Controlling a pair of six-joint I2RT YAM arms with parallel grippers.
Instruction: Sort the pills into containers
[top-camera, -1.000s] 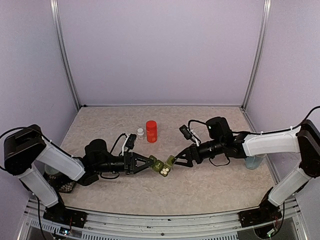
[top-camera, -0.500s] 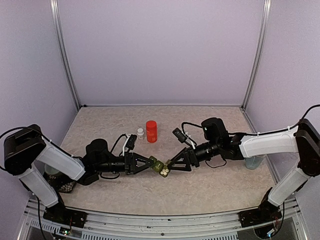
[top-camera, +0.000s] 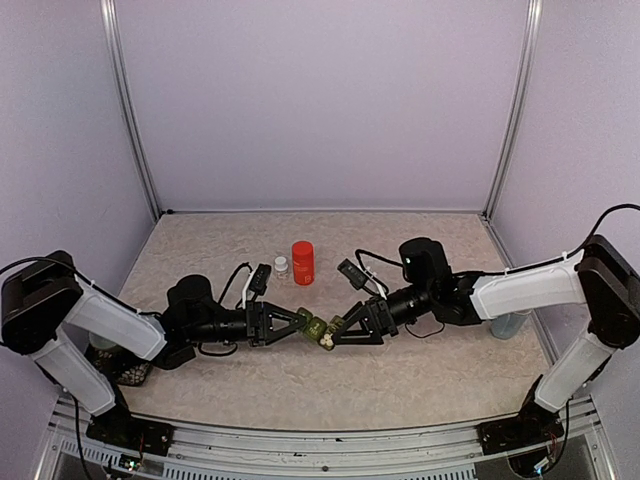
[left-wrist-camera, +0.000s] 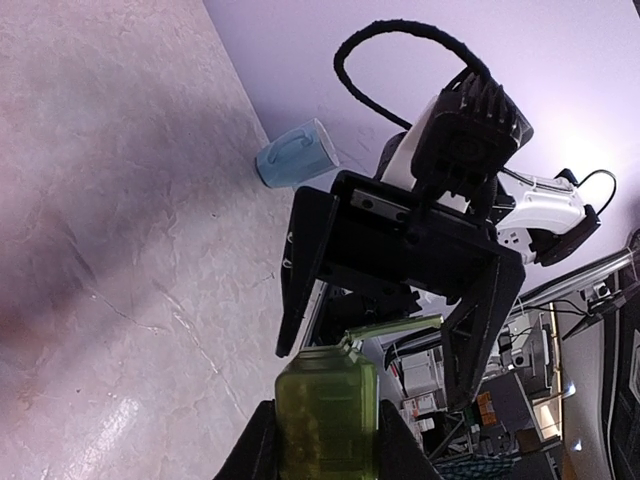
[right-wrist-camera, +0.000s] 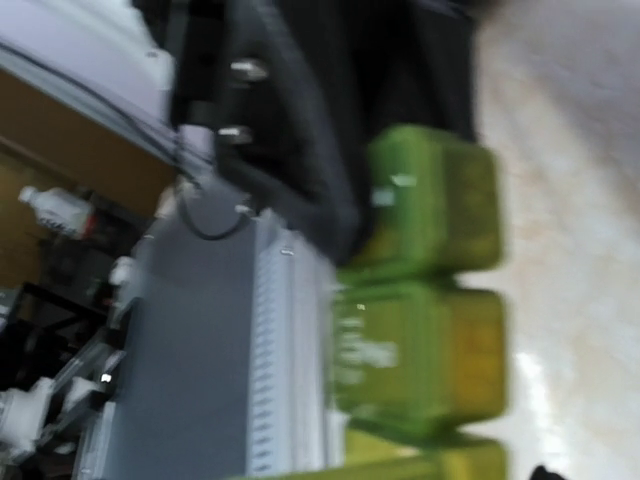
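**Containers** (top-camera: 316, 328): green strip of joined square compartments, just below the centre of the top view, between the two hands. In the left wrist view a lid at its far end stands raised. The right wrist view is blurred, and the compartments stack down the right half of its frame.

**Left hand** (top-camera: 304, 325): reaches in from the left and pinches the near end of the containers, one finger on each side, as seen at the bottom edge of the left wrist view.

**Right hand** (top-camera: 336, 332): reaches in from the right with its fingers spread wide. The raised lid lies between them, and no contact can be made out.

**Desk** (top-camera: 400, 375): pale, marbled top.

**Red bottle** (top-camera: 303, 262): upright, above the containers in the top view and well apart from them.

**Vial** (top-camera: 281, 265): small, white-capped, just left of the red bottle.

**Mug** (left-wrist-camera: 297, 155): pale blue, upper middle of the left wrist view. In the top view it sits at the right, partly behind the right arm.
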